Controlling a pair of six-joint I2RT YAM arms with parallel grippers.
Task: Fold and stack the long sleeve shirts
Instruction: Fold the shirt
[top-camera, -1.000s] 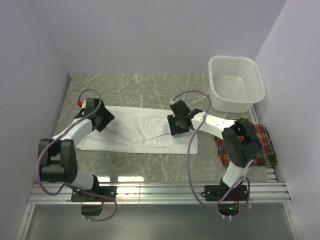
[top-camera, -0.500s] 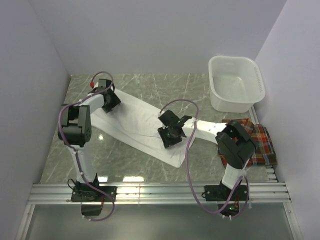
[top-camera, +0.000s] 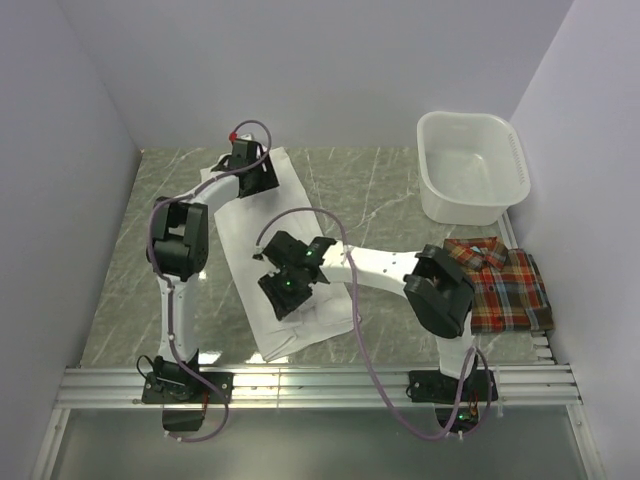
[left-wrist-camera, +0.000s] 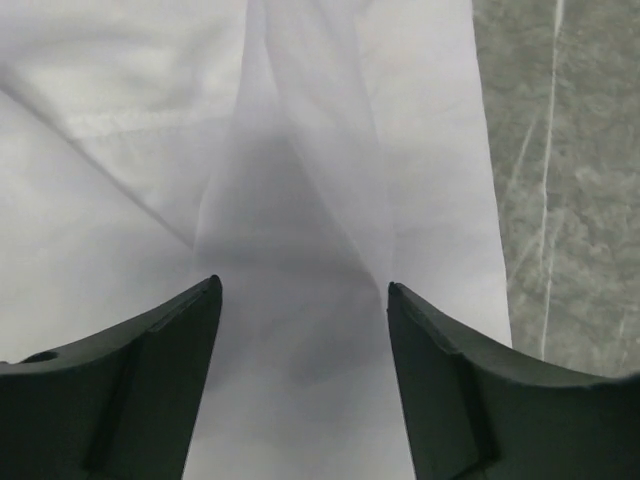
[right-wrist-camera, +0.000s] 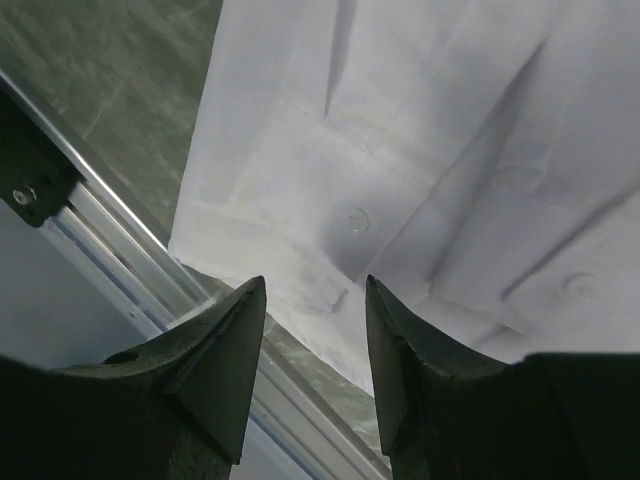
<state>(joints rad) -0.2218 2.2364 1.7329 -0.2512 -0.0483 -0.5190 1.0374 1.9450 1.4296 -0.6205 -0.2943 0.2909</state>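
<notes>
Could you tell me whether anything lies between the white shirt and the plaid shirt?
Only the robot's right arm spans that gap above the green marble tabletop, between the white buttoned shirt and the folded red-orange plaid shirt.

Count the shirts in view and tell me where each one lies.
2. The white shirt lies as a long strip down the left-middle of the table, running from far to near. The plaid shirt lies folded at the right edge, just nearer than the basin. No others show.
</notes>
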